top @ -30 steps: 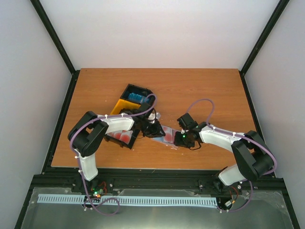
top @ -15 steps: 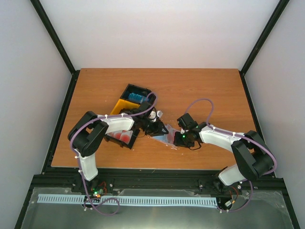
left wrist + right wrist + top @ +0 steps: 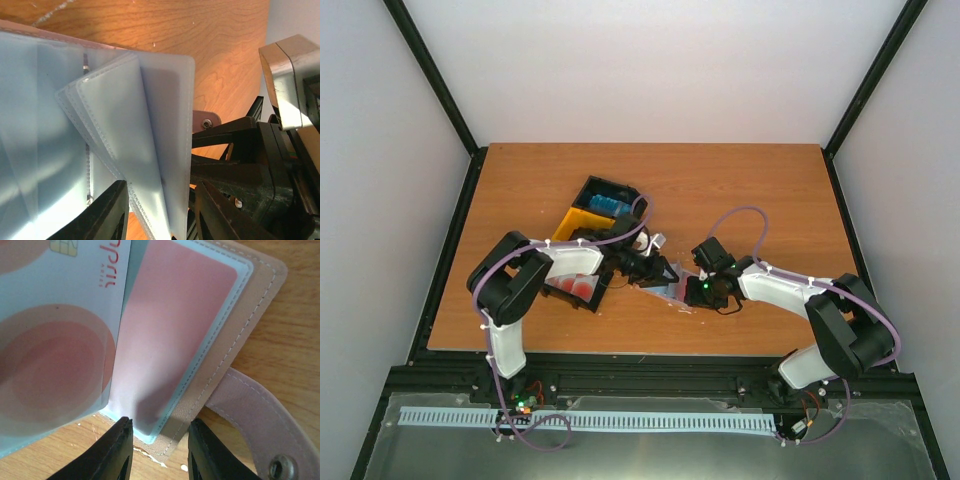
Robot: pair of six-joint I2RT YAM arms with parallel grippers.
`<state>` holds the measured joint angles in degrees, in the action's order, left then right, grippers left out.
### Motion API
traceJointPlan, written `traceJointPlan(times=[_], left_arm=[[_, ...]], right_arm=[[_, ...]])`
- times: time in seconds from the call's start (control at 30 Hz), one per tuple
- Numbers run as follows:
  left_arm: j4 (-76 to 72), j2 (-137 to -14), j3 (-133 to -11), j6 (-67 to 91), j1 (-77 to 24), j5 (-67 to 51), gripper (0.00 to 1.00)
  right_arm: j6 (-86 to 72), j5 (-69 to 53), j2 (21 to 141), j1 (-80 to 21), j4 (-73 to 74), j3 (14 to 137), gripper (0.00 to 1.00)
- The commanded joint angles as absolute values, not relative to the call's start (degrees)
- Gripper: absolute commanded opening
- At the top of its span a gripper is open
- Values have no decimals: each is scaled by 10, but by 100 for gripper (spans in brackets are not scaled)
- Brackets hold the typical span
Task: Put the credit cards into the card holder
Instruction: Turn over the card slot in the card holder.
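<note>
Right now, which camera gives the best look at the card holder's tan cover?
The right wrist view: the card holder shows its stitched tan edge and strap. The left wrist view shows mostly its clear sleeves; from the top view it's small, between the grippers.

Far tabletop [image 3: 740,180] open; three-bin tray [image 3: 588,235] blocks left; both arms crowd card holder [image 3: 672,285].

Through the right wrist camera I see the right gripper [image 3: 159,452], its black fingertips [image 3: 116,450] parted, just above the open tan-pink card holder [image 3: 252,327] on the wooden table [image 3: 295,355], a light blue card [image 3: 55,345] overlapping a clear sleeve [image 3: 172,340], snap strap [image 3: 255,435] lying lower right.
</note>
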<state>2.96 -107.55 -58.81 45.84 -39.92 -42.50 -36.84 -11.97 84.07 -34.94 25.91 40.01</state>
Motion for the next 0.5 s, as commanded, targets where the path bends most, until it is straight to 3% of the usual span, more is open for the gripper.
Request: traceJointPlan(times=[0.0,0.47], left_arm=[[-3,-1087,-585,465,-403,-458,40],[-33,-1091,-578,477,-403,-481,49]], right_arm=[[-367,-110,840,-354,247,390,32],[-369,-107,828,-354,243,383,32]])
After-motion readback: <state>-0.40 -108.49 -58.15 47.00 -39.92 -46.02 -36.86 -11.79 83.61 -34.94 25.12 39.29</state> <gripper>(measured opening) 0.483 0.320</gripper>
